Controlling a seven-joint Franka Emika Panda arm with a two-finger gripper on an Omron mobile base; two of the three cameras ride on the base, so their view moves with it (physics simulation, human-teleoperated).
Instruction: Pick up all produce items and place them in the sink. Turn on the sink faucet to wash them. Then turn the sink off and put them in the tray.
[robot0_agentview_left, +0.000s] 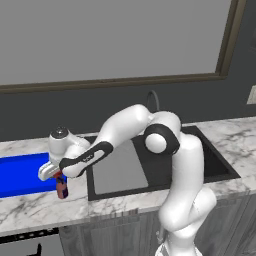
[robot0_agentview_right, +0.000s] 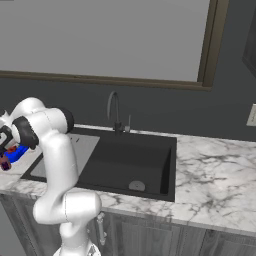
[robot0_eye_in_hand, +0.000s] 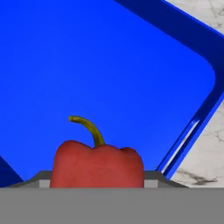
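Here: gripper (robot0_agentview_left: 56, 175) clamps glossy red lobed pepper (robot0_eye_in_hand: 97, 165), curved stem, over smooth blue tray (robot0_eye_in_hand: 109, 65).

The arm is swung far to the robot's left, elbow raised and forearm sloping downward and outward. The hand (robot0_agentview_left: 56, 176) is carried low at the end of the reach, wrist bent down. Its fingers are parted partway, and a red pepper (robot0_eye_in_hand: 97, 165) is seen held between them.
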